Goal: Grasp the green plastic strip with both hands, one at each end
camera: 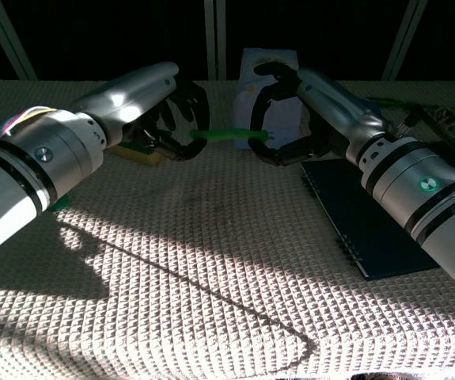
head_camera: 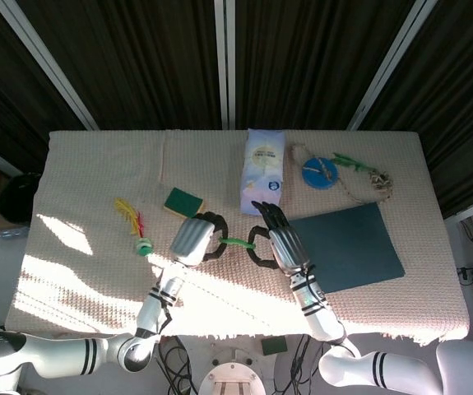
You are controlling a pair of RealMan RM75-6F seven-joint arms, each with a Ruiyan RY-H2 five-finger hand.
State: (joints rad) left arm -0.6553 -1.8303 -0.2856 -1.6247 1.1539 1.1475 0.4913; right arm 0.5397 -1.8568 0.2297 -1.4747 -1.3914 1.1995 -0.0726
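the left hand and the right hand hold the green plastic strip in the air between them, fingers curled and pinching one end each. the strip spans the gap from fingertips to fingertips, nearly level. to do this well, i judge both pinches should stay firm and the hands level, without pulling apart, or an end could slip. beyond the fingers stand the white packet and the green sponge.

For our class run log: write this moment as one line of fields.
left robot hand: holds strip end | right robot hand: holds other end | thin green plastic strip: spans between hands, above cream woven tablecloth
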